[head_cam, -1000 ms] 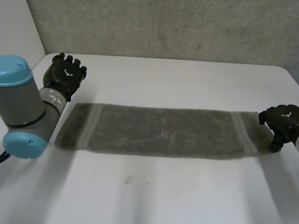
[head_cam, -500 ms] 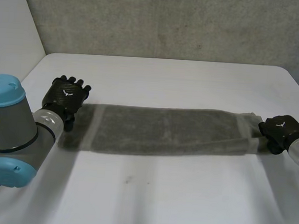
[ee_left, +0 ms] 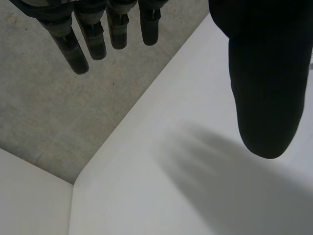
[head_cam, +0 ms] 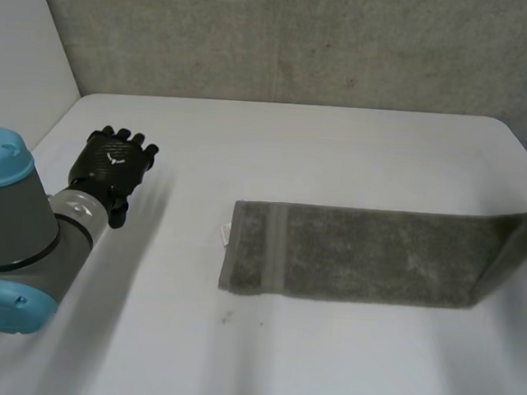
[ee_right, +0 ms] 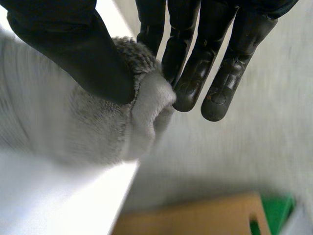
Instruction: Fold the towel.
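Fingers [ee_right: 193, 73] on my right hand [ee_right: 73, 49] pinch the towel [head_cam: 377, 255] end, having dragged it clear of my left hand [head_cam: 112, 171], spread and empty; the fold likely begins.

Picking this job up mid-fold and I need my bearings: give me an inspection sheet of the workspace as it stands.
Surface: white table, with a small dark speck near the front.
Job's things: long grey terry towel, not yet folded end to end; left end flat on the table, right end lifted off it.
Clutter: nothing seen.
Hands: left hand open over bare table, apart from the towel; right hand pinching the towel's raised end between thumb and fingers.
Cables: a black one at the left arm.
Surroundings: grey concrete wall behind the table; past the table's edge, something brown and something green, too blurred to name.
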Available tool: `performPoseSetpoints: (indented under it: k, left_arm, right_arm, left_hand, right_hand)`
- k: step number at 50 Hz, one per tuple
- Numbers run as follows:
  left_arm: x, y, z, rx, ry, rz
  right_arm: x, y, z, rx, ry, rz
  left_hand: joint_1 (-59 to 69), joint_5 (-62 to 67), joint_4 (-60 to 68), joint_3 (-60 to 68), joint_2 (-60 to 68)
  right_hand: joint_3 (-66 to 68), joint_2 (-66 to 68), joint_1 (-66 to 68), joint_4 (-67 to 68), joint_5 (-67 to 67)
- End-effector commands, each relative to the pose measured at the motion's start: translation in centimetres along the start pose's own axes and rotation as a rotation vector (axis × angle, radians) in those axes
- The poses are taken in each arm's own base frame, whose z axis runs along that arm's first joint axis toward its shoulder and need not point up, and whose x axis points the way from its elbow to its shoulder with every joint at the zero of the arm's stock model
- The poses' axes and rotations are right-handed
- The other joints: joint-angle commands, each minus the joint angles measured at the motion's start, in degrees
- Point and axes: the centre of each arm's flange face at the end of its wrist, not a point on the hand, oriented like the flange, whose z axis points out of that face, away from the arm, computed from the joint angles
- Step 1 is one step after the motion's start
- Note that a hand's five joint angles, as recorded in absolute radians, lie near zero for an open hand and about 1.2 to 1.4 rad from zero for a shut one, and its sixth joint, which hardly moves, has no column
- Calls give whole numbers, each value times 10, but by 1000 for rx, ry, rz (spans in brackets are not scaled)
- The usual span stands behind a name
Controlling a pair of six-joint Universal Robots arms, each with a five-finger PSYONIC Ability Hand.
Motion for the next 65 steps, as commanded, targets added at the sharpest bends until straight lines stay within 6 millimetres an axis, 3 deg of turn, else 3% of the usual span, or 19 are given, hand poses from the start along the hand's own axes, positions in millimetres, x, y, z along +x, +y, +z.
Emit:
performPoseSetpoints:
  k: [1, 2, 3, 5, 8, 10, 11, 13, 19, 20, 23, 24, 26, 30, 35, 40, 45, 56, 65]
  left_arm:
    - [-2, -1, 0, 1, -7, -1]
    - [-2, -1, 0, 1, -7, -1]
    - [-2, -1, 0, 1, -7, -1]
    - [-3, 1, -1, -6, -8, -2]
    - [-3, 2, -2, -7, -7, -2]
    - [-3, 1, -3, -6, -8, -2]
    - [-3, 1, -3, -6, -8, -2]
    - [-1, 1, -4, -3, -2, -1]
    - [2, 2, -6, -9, 7, 0]
    - [3, 2, -6, -8, 10, 0]
    - [5, 1, -7, -4, 17, 1]
    - [5, 1, -7, -4, 17, 1]
    - [9, -2, -9, 7, 27, 4]
    - [12, -7, -10, 23, 35, 6]
    - [21, -19, -14, 66, 54, 10]
    - [41, -45, -24, 150, 104, 6]
    - [64, -64, -35, 213, 169, -25]
    - [126, -90, -52, 296, 385, -198]
    - [167, -75, -38, 234, 527, -261]
  right_arm:
    - [-77, -109, -64, 359, -225, -17]
    - [-97, -126, -81, 426, -287, -37]
    - [-97, -126, -81, 427, -288, -37]
    - [-145, -144, -112, 522, -416, -102]
    - [-169, -149, -127, 559, -476, -144]
    - [-211, -152, -158, 622, -575, -236]
    - [-212, -152, -158, 623, -576, -236]
    - [-244, -145, -177, 654, -647, -314]
    - [-278, -131, -190, 660, -710, -368]
    - [-282, -130, -194, 664, -718, -370]
    - [-277, -136, -192, 672, -688, -347]
    - [-277, -136, -192, 672, -688, -347]
    - [-256, -152, -192, 688, -618, -280]
    - [-234, -163, -192, 671, -595, -155]
    - [-197, -156, -167, 559, -571, 62]
    - [-149, -130, -140, 414, -502, 280]
    - [-130, -95, -118, 297, -446, 318]
    - [-134, -51, -114, 153, -455, 306]
    - [-140, -42, -113, 121, -466, 306]
  left_hand:
    - [2, -13, 4, 5, 5]
    - [2, -13, 4, 5, 5]
    - [2, -13, 4, 5, 5]
    - [2, -13, 4, 5, 5]
    - [2, -13, 4, 5, 5]
    - [2, -13, 4, 5, 5]
    - [2, -13, 4, 5, 5]
    - [2, -13, 4, 5, 5]
    - [2, -13, 4, 5, 5]
    - [2, -13, 4, 5, 5]
    - [2, -13, 4, 5, 5]
    - [2, -13, 4, 5, 5]
    - [2, -13, 4, 5, 5]
    - [2, -13, 4, 5, 5]
    - [2, -13, 4, 5, 5]
    - [2, -13, 4, 5, 5]
    - [2, -13, 4, 5, 5]
    - [9, -6, 11, 12, 12]
    - [14, -1, 16, 17, 17]
  right_hand:
    - [119, 127, 255, 116, 142]
    - [119, 127, 255, 116, 142]
    - [119, 127, 255, 116, 142]
    - [119, 127, 255, 116, 142]
    - [119, 127, 255, 116, 142]
    - [119, 127, 255, 116, 142]
    - [119, 127, 255, 116, 142]
    - [119, 127, 255, 116, 142]
    - [119, 127, 255, 116, 142]
    - [35, 42, 171, 32, 57]
    - [-252, -245, -116, -255, -230]
    - [-254, -246, -118, -257, -231]
    - [-581, -573, -445, -584, -558]
    - [-581, -573, -445, -584, -558]
    - [-581, -573, -445, -584, -558]
    - [-581, -573, -445, -584, -558]
    - [-581, -573, -445, -584, -558]
    - [-581, -573, -445, -584, -558]
    - [-581, -573, -445, -584, -558]
